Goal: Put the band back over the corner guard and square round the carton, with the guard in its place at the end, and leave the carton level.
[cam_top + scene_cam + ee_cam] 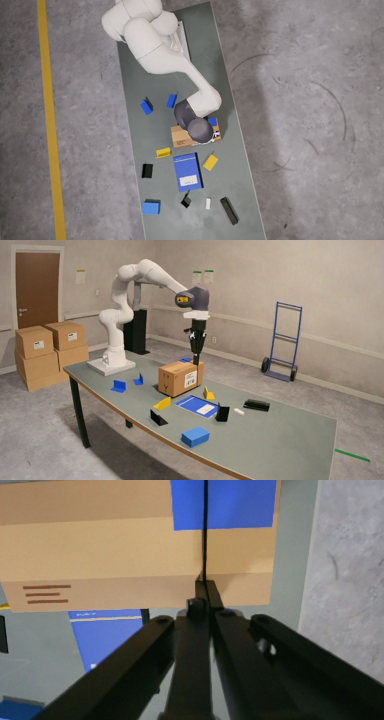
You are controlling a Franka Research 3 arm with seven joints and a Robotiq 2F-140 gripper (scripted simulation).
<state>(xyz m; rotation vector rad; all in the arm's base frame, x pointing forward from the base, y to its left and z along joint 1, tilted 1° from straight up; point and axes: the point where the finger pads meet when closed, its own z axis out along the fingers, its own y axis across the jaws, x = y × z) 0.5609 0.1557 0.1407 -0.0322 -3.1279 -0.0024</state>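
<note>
A brown carton [181, 137] [175, 378] [100, 555] stands level on the grey table [158, 74] [283, 443]. A blue corner guard [212, 121] [185, 359] [235, 505] sits on its far top corner. A thin black band [205, 530] [197, 377] runs over the guard, across the top and down the near side. My gripper [204, 595] [195, 362] points straight down at the carton's near top edge, and its fingertips are shut on the band there. In the overhead view my wrist hides the fingers.
A blue book [188, 172] [195, 405] lies in front of the carton. Loose yellow guards [163, 152] [210, 162], black guards [147, 170] [186, 202] and blue guards [146, 107] [171, 101] lie around it. A blue block [150, 208], a white piece [208, 203] and a black tool [229, 210] lie nearer the table's end.
</note>
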